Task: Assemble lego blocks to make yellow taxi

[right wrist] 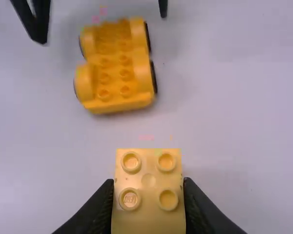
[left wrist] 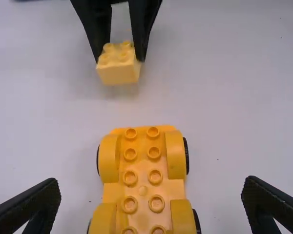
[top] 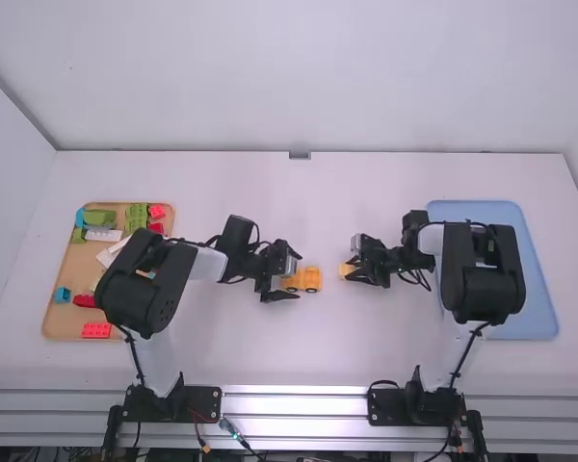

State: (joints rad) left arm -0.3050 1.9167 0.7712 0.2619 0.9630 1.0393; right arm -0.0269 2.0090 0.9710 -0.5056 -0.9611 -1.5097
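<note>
The wheeled base (left wrist: 142, 191) of the taxi lies on the table (top: 299, 346) between the two hands, its long axis running roughly from the left hand (left wrist: 151, 187) toward the right hand (right wrist: 147, 187). The left hand is the nearer: its fingers stand wide apart, one out along each flank of the base, with bare table between each finger and the wheels. The right hand is closed on a small pale-yellow block (right wrist: 148, 181), gripped by two opposite sides, four studs facing up. From that hand, the base lies straight ahead, just past the block and a little apart from it, near end toward the block. The block looks roughly level, with its sides nearly square to the base; it seems to hang slightly above the table, though I can't be sure of the gap. The step in hand is probably bringing block and base together. With the base end-on to the right hand, the move would call for a forward reach along its length, a lift to clear the studs, then a press straight down between the raised wheel arches. The left hand could close across the flanks to steady the base; unheld, it might roll or slide along that same long axis when pushed.
</note>
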